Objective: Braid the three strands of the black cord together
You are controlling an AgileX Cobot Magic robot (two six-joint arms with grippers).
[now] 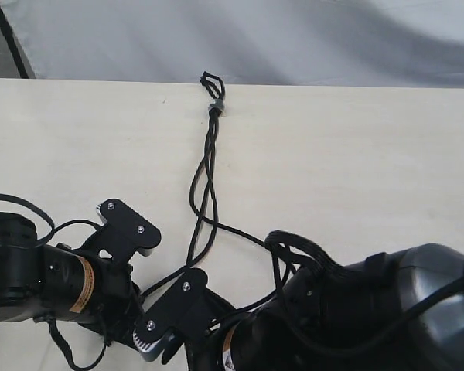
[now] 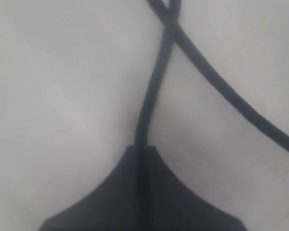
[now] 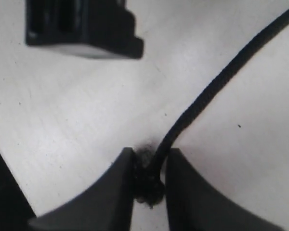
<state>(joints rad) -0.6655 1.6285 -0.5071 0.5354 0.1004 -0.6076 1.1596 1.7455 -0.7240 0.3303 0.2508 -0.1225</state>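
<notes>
A thin black cord (image 1: pixel 210 131) lies on a pale, matte table (image 1: pixel 356 154). Its small loop (image 1: pixel 211 80) sits at the far edge, and a grey band (image 1: pixel 215 107) just below gathers three strands (image 1: pixel 207 158). The strands are slim, woven and dull, unlike the thicker glossy robot cables (image 1: pixel 309 255) nearby. Below the band they run toward the arms and cross loosely a couple of times, then fan apart, with one strand (image 1: pixel 240 230) veering right.

In the right wrist view, the right gripper (image 3: pixel 149 161) has its two dark, wedge-shaped fingertips pinched on a strand's frayed knot (image 3: pixel 145 183). That strand's ropy weave curves away over the table.

In the left wrist view, which is blurred, a strand (image 2: pixel 151 96) enters the seam of the left gripper (image 2: pixel 142 149). Its tips look pressed together on it. A second strand (image 2: pixel 221 91) crosses the held one farther out.

The braid seems barely begun, with only slack crossings and no tight plait. Each gripper holds an outer strand, so the step in hand looks like a crossover. The next move likely means carrying one held strand over the middle one, keeping light tension so the limp cord does not slide or twist. The third strand's end is not clearly visible.
</notes>
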